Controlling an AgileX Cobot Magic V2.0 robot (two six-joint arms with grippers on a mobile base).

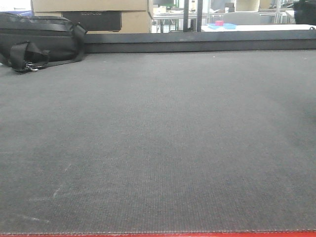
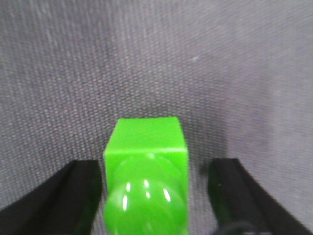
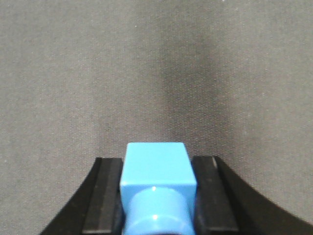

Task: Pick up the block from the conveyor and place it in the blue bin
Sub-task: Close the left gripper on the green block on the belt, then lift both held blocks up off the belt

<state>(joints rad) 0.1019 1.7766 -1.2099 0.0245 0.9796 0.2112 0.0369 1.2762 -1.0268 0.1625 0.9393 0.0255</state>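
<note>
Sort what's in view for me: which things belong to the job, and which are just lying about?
Job: conveyor; green block, between the open left hand; blue block, clamped in the right hand.
Lying about: bag; boxes.

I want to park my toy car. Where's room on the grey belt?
In the front view the conveyor is bare from the red near edge to the dark far rail. Only the far left corner is crowded, by a black bag.
</note>
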